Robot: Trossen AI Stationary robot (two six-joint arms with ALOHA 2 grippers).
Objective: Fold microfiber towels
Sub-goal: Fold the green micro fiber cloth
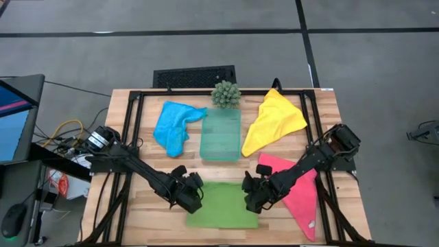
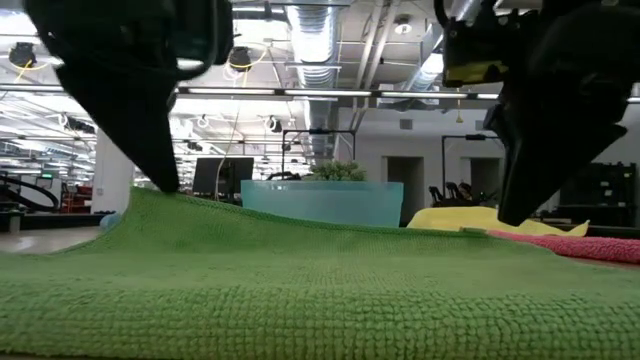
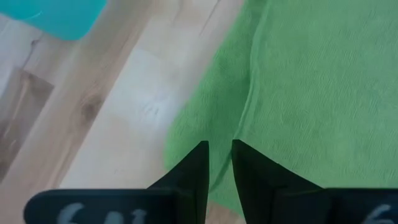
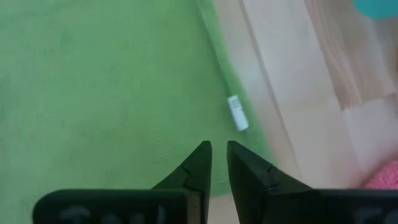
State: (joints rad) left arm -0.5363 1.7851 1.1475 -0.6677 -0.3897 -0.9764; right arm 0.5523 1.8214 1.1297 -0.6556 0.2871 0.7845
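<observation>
The lime green towel [image 1: 223,206] lies spread on the table near its front edge. My left gripper [image 1: 194,192] is shut on it by its far left corner, and my right gripper [image 1: 251,194] is just above its far right corner. The blue towel [image 1: 175,125] lies crumpled at the far left and the yellow towel [image 1: 274,120] at the far right. The pink towel [image 1: 300,195] lies at the near right, partly under my right arm. My left gripper pinches the green towel at its left edge [image 3: 214,134], near the far left corner, between its two fingers. The fingers come slanting down from the table's left. A ridge [image 3: 250,99] runs off from the fingers, and the cloth rises toward them [image 2: 170,195]; the rest lies on the table. My right gripper is part open just above the green towel, just inside its right edge [image 4: 219,134], near the white label [image 4: 236,113]. The fingers come slanting down from the table's right. The cloth around them lies flat on the table; one layer or several, I cannot tell.
A translucent teal tray [image 1: 221,135] stands at the table's middle, just beyond the green towel, with a small spiky green plant [image 1: 226,94] behind it. A black frame [image 1: 130,137] runs along the table's sides. Bare wood shows between the towels.
</observation>
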